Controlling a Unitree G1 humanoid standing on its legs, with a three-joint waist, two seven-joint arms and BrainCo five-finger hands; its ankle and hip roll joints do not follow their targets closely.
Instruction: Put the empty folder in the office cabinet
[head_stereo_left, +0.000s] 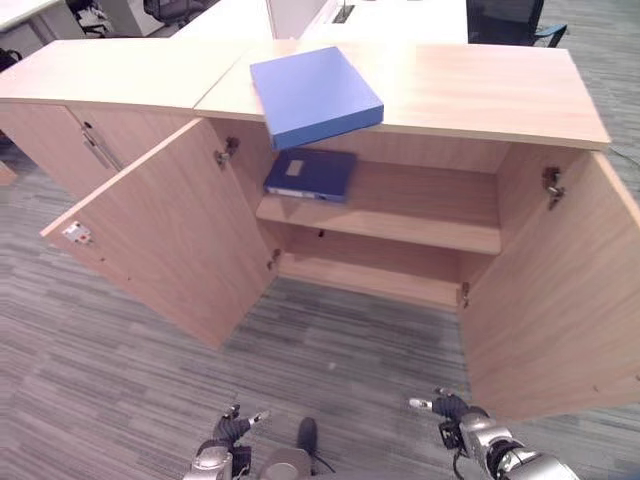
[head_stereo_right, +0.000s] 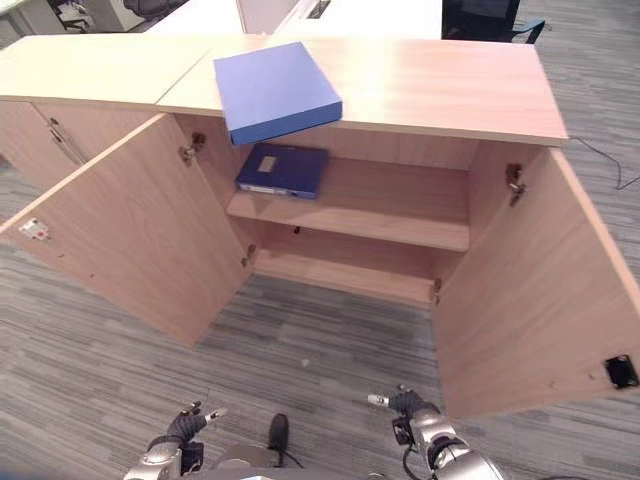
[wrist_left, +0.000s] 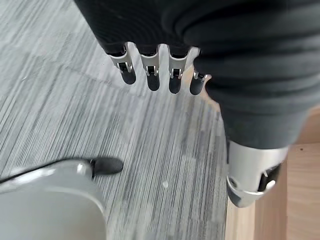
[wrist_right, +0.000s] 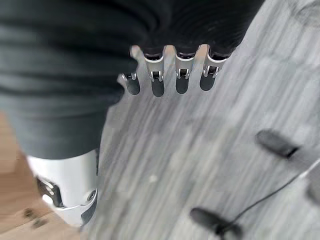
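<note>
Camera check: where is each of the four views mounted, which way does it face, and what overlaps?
Left eye view: head, looking down at the open light wooden cabinet, the light blue folder on its top, the dark blue folder on its upper shelf; left hand and right hand low in frame.
Right eye view: same head, same scene, slightly offset.
Left wrist view: along the left hand's relaxed fingers toward grey carpet.
Right wrist view: likewise, over right hand's fingers.
Shared: both wrist views show carpet and cabinet wood.
</note>
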